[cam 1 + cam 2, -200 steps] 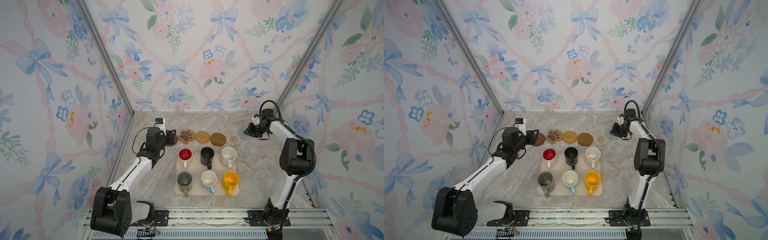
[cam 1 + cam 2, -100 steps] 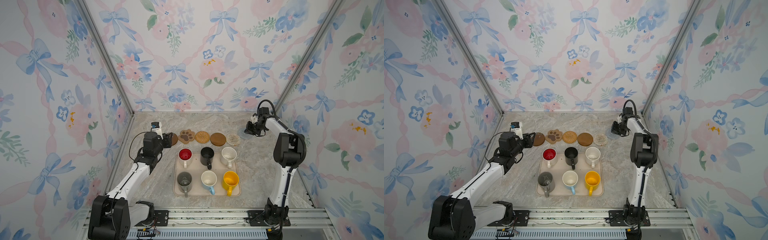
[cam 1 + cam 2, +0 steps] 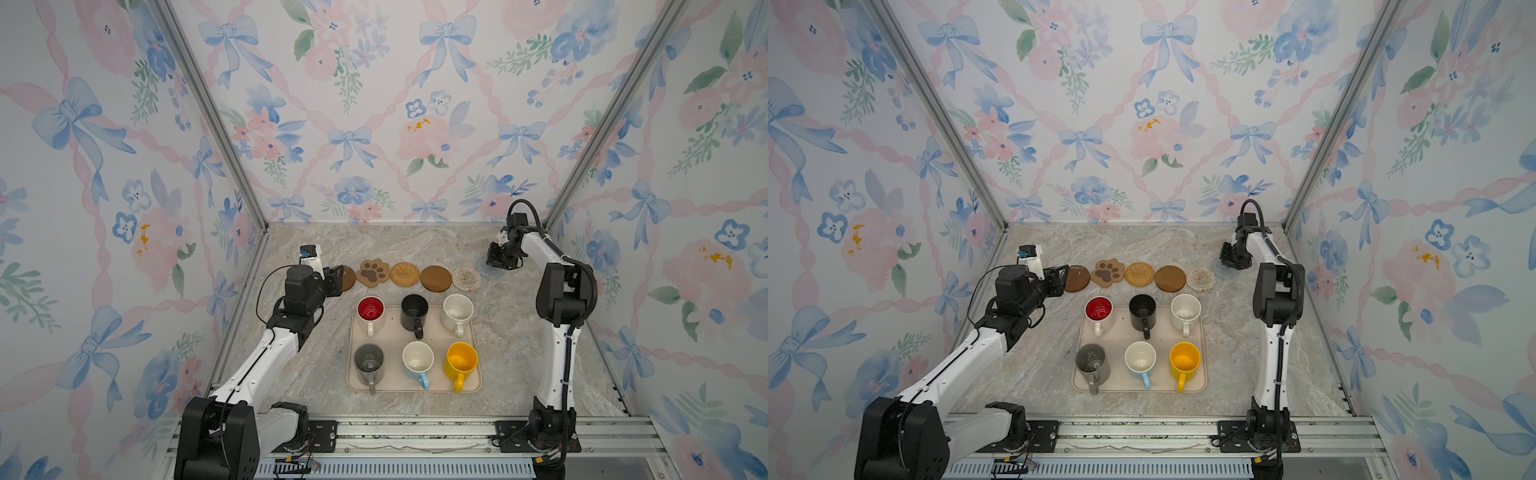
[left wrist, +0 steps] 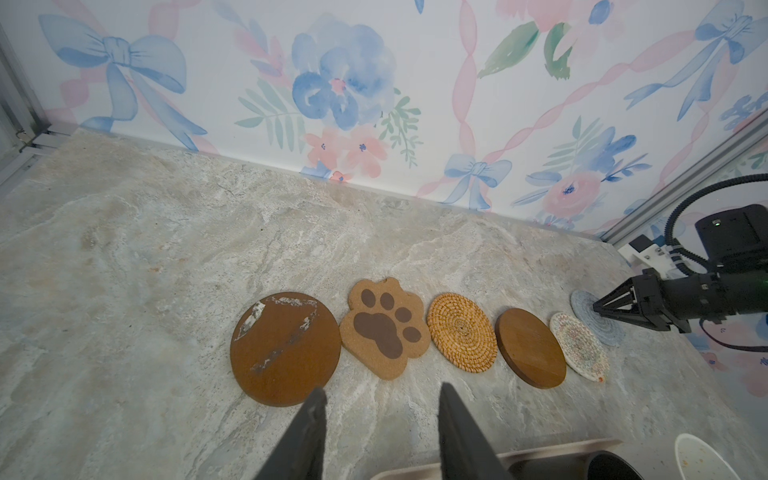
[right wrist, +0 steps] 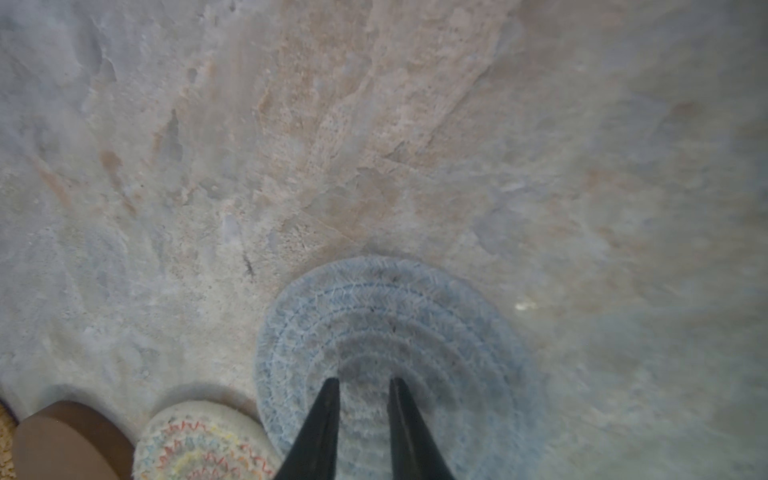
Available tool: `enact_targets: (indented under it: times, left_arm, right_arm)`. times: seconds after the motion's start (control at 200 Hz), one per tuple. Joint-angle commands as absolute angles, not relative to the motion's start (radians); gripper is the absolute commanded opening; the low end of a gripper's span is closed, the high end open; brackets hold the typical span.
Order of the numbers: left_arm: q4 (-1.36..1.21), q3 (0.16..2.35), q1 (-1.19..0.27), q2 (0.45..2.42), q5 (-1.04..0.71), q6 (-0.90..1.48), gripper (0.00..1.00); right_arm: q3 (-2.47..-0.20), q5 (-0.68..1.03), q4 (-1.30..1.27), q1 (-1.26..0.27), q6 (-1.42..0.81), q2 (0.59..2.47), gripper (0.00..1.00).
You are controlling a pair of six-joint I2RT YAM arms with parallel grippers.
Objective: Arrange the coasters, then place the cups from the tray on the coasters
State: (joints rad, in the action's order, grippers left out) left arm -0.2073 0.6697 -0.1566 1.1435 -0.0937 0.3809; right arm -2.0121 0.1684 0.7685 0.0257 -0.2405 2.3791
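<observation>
Your left arm has pulled back since a second ago. The left tool was over the scuffed dark brown disc; now it sits just off that disc's left edge, jaws moderately apart and empty. Your right arm's elbow swung inward, and the right tool stayed at the far right end of the row.

Coasters run in a line across the back of the tabletop, left to right:
- scuffed dark brown disc
- paw-shaped coaster
- tan rattan round
- second dark brown disc
- cream woven round

Neighbours lie edge to edge or nearly so. The pale blue-grey woven round lies at the right end, set slightly behind the line and right against the cream one. I can't tell whether they touch or overlap.

The right tool points down onto the blue-grey round, jaws narrow, with the weave visible in the gap. Can't tell if the tips pinch the mat or just rest on it.

All six mugs stand upright on the beige tray, in front of the row.
- Back row: white with red inside, black, cream speckled.
- Front row: grey, light blue, yellow.

Handles point toward the front edge. No coaster has a mug on it.
</observation>
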Motion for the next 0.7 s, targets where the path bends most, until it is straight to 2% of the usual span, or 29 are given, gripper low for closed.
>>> enact_targets:
  times: [0.0, 0.23, 0.695]
  left_arm:
    - [-0.181, 0.651, -0.151, 1.126, -0.102, 0.4, 0.4]
    - [-0.186, 0.628, -0.152, 1.107, -0.125, 0.398, 0.4]
    - [-0.181, 0.601, -0.152, 1.075, -0.15, 0.387, 0.4]
  right_arm:
    - [-2.016, 0.104, 0.832, 0.012, -0.21, 2.394, 0.25]
    - [-1.97, 0.04, 0.884, 0.014, -0.155, 2.383, 0.27]
    - [-1.809, 0.021, 0.861, 0.028, -0.149, 2.297, 0.27]
